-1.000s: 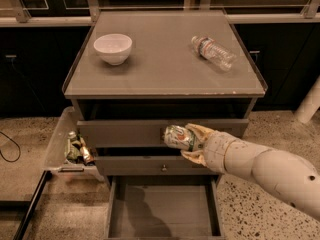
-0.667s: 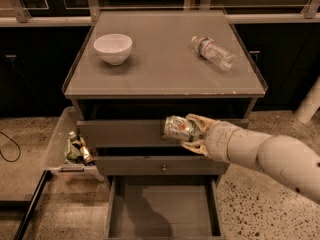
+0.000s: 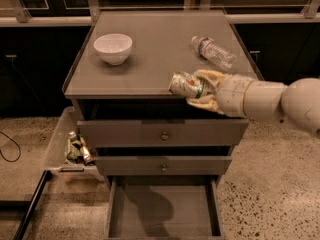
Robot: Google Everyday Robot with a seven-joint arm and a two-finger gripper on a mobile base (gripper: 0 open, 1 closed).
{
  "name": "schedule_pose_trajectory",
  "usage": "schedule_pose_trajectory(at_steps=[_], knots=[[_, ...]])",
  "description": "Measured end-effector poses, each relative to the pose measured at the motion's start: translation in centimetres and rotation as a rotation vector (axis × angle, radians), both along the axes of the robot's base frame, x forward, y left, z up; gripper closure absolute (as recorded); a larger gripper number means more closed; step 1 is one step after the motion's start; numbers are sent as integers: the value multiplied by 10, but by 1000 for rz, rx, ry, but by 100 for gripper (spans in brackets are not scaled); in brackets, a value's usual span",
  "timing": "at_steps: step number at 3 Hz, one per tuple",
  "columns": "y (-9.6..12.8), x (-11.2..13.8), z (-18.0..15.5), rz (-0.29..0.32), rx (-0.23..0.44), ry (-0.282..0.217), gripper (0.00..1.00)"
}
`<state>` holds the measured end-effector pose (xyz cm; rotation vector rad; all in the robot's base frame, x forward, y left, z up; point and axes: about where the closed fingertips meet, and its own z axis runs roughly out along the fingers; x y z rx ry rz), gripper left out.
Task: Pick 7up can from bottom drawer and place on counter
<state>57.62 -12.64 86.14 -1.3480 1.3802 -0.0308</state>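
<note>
So, the counter (image 3: pixel 160 59) is a flat grey-brown top with a glossy sheen and a thin raised rim. It sits on a three-drawer cabinet over a speckled floor (image 3: pixel 270 184). A white bowl (image 3: pixel 113 48) sits at about 10 o'clock on the top, and a clear bottle (image 3: pixel 213 52) lies on its side at about 2 o'clock. Between them a broad strip of bare surface runs from the back edge to the front.

The gripper (image 3: pixel 197 88) comes in from 3 o'clock on a fat white arm (image 3: pixel 265 101) and sits right at the front rim, around 5 o'clock. Its fingers are clamped on the can (image 3: pixel 181 84), one above and one below. The can lies sideways with its end pointing to 9 o'clock. Can't tell if it touches the top or hangs just over the rim.

Down at 6 o'clock the bottom drawer (image 3: pixel 185 214) is pulled out, with low side walls and a shadow on its floor. The two knobbed drawers (image 3: pixel 162 134) above sit further in. At 8 o'clock, beside the cabinet, a tray (image 3: pixel 55 144) holds a few small containers. A cable (image 3: pixel 7 151) loops on the floor farther left.
</note>
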Motion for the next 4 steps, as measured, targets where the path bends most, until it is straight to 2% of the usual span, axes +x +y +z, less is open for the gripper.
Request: schedule_pose_trajectory(at_steps=[1, 2, 3, 4], knots=[[-10, 27, 44, -9, 69, -10, 100], [-12, 55, 63, -14, 119, 3, 100], [-12, 55, 63, -14, 119, 3, 100], [-9, 71, 67, -4, 148, 17, 100]])
